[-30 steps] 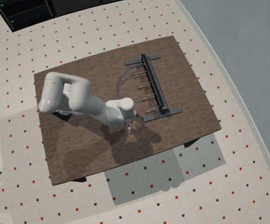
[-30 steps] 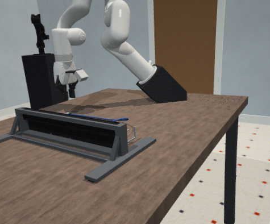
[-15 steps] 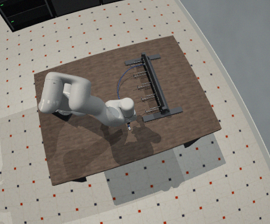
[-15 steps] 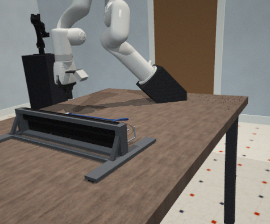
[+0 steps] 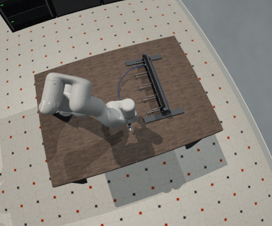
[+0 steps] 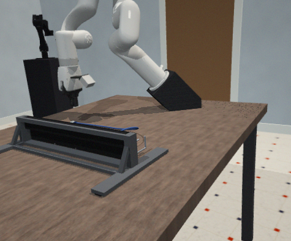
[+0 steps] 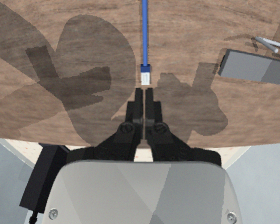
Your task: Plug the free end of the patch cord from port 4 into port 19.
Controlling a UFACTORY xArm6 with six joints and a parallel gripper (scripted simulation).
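One rack [image 5: 156, 83] [image 6: 76, 125], one blue cord [image 5: 119, 87] [image 6: 98, 125] [image 7: 145, 35], one table [image 5: 86, 143] [image 6: 199, 134] [image 7: 191, 25], one brown door [image 6: 199, 49].

White arm bent over; gripper [image 6: 73, 105] [image 7: 144, 99] pointing down; black fingers closed together, empty.

From my remote views, I can't read any text, label, brand, number or sign on anything.
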